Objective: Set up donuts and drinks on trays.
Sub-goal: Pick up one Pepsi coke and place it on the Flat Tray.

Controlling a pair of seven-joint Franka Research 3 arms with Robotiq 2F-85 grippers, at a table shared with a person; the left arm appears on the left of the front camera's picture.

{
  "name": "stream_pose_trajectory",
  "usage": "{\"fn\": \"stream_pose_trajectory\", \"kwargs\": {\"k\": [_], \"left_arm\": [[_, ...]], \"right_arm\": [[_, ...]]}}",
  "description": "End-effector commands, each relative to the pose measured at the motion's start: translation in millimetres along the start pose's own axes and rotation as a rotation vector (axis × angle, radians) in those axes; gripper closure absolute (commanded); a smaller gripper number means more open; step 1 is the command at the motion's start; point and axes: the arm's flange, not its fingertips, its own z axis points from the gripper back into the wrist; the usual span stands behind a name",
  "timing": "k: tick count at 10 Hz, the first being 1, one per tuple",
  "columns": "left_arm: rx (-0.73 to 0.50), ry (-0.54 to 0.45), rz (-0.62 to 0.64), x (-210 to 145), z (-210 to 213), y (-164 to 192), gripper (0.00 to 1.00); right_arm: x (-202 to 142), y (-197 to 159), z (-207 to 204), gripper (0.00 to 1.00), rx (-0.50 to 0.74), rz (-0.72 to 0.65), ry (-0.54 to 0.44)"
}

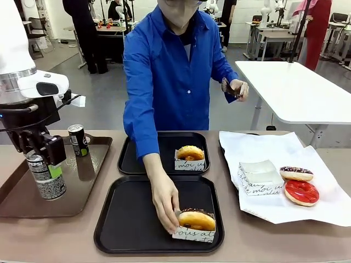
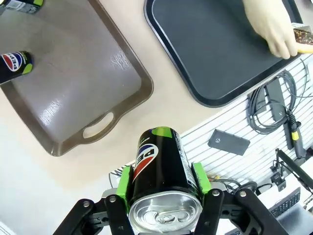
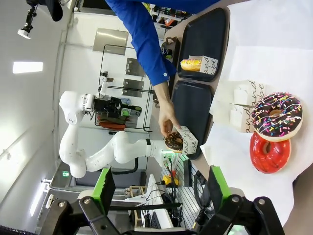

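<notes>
- Left gripper [image 2: 162, 180] pinched a can [image 1: 48, 181] lifted near the brown tray [image 1: 16, 203]; right gripper [image 3: 160, 188] hung spread.
- Person's hand [image 1: 164, 203] placed a boxed donut [image 1: 196, 220] on the near black tray [image 1: 126, 219].
- Next, likely: carry the can beside it.

Occlusions and cropped objects.
Person's hand [image 1: 164, 205] covers the near donut box's [image 1: 194, 235] 9 o'clock side; left wrist view crops a can [image 2: 22, 4] at 11 o'clock; object in the other hand [image 1: 238, 90] indistinct.
</notes>
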Motion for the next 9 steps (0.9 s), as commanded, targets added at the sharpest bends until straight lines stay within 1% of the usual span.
{"fn": "stream_pose_trajectory", "kwargs": {"k": [1, 6, 7, 8, 9], "left_arm": [[-0.005, -0.001, 0.005, 16, 3, 7, 0.41], [-0.011, -0.004, 0.048, 27, 7, 11, 0.41], [0.0, -0.014, 0.077, 37, 8, 10, 0.41], [0.035, -0.036, 0.141, 60, 8, 11, 0.41], [0.031, -0.067, 0.159, 89, 10, 13, 0.41]], "right_arm": [[-1, 1, 0, 0.0, -0.001, 0.001, 0.0], [-1, 1, 0, 0.0, -0.001, 0.001, 0.0], [-1, 1, 0, 0.0, -0.001, 0.001, 0.0], [-1, 1, 0, 0.0, -0.001, 0.001, 0.0], [-1, 1, 0, 0.0, -0.001, 0.001, 0.0]]}}
